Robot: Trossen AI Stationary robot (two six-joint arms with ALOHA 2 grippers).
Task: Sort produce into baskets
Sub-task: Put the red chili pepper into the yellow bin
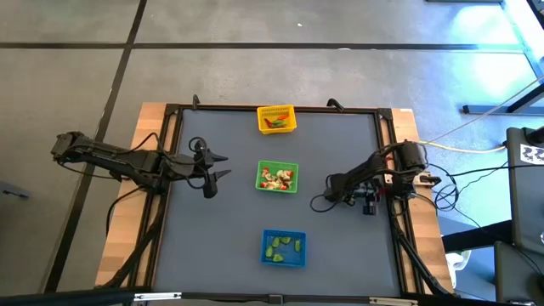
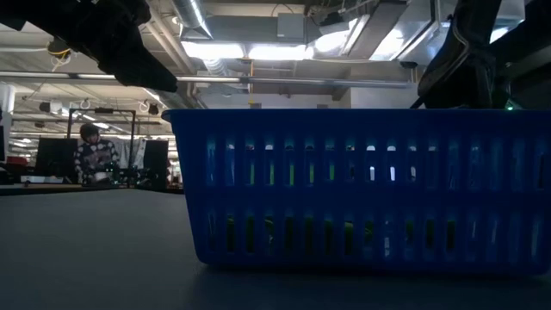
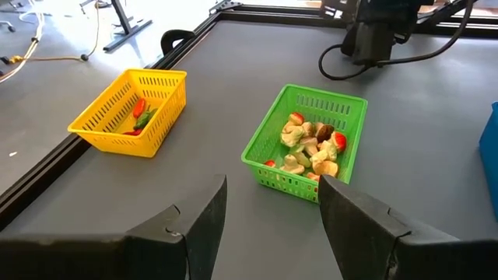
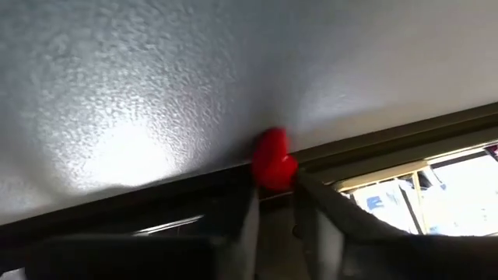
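Observation:
Three mesh baskets stand in a row down the middle of the grey mat. The yellow one (image 1: 277, 120) is farthest and holds red and green pieces. The green one (image 1: 278, 177) is heaped with mixed produce (image 3: 311, 144). The blue one (image 1: 284, 247) is nearest and holds light green pieces. My left gripper (image 1: 223, 167) hovers open to the left of the green basket, pointing at it. My right gripper (image 1: 333, 182) is low over the mat to the right of the green basket, shut on a small red produce piece (image 4: 274, 159). My right gripper pinches the red piece (image 4: 272, 177) between its two fingertips (image 4: 250, 214), with most of the piece standing out beyond them. The fingers slant down toward the mat and back toward the table's right side. I cannot tell whether the piece touches the mat.
A dark frame rail (image 1: 170, 195) runs around the mat. A cable loop (image 1: 319, 202) lies on the mat beside the right arm. In the low view the blue basket (image 2: 362, 185) fills the foreground, and a person (image 2: 90, 151) sits far off in the room.

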